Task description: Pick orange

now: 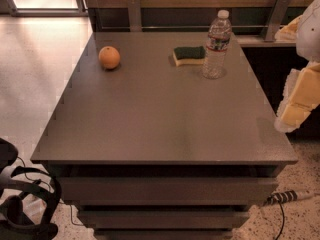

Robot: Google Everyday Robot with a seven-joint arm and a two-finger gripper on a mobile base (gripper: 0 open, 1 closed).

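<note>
The orange (109,57) is a small round fruit sitting on the grey table (160,119) near its far left corner. My gripper (290,118) shows at the right edge of the view as a white and yellow shape, hanging beside the table's right side. It is far to the right of the orange and holds nothing that I can see.
A yellow-and-green sponge (189,55) lies at the far middle of the table, with an upright water bottle (217,45) just right of it. A wall rail runs behind the table. Black gear (22,204) sits on the floor at the lower left, and a cable (287,198) at the lower right.
</note>
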